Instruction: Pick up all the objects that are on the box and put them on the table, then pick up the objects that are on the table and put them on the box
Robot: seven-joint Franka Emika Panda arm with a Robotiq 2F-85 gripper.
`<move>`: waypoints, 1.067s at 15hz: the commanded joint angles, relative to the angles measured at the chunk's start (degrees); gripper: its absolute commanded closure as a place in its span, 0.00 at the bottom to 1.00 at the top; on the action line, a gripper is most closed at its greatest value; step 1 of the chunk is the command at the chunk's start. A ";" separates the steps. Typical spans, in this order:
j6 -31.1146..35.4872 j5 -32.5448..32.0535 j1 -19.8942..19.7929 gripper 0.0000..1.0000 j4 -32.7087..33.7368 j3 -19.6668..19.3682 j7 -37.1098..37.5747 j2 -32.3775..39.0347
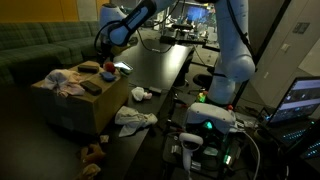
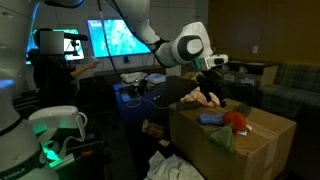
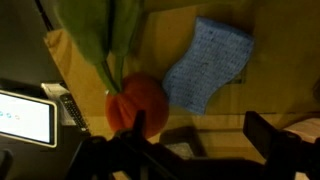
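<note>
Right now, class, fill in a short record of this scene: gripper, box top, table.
gripper: gripper open, holding nothing, above the box
box top: red ball beside a blue sponge; pink cloth; black pieces
table: table with a white cloth near its edge
task stage: items not yet moved off the box
</note>
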 commanded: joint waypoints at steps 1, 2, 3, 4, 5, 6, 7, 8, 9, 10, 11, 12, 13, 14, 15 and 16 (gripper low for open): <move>-1.08 6.03 -1.14 0.00 -2.47 3.16 -0.04 -1.30; -1.05 7.53 -1.18 0.00 -2.47 3.59 0.28 -0.96; -0.76 8.72 -1.16 0.00 -2.58 3.78 0.72 -0.62; -0.67 10.08 -1.28 0.00 -2.40 4.07 0.87 -0.12; -0.15 10.68 -1.04 0.00 -2.41 3.83 1.73 0.25; 0.46 11.19 -0.95 0.00 -2.46 3.62 2.29 0.56; 0.87 11.23 -0.74 0.00 -2.33 3.24 2.96 0.98; 1.04 10.95 -0.65 0.00 -2.18 2.84 3.59 1.43; 1.34 10.68 -0.61 0.00 -2.19 2.57 4.07 1.77; 1.48 10.72 -0.67 0.00 -2.11 2.44 4.42 2.15; 1.93 10.66 -0.73 0.00 -2.16 2.27 4.69 2.60; 2.21 10.67 -0.85 0.00 -2.20 2.21 4.76 2.95; 2.55 10.73 -0.99 0.00 -2.03 2.17 4.76 3.63; 2.71 10.86 -1.13 0.00 -1.87 2.16 4.72 4.21; 2.90 11.28 -1.47 0.00 -1.78 2.35 4.39 4.61; 3.27 11.51 -1.69 0.00 -1.58 2.49 4.14 5.30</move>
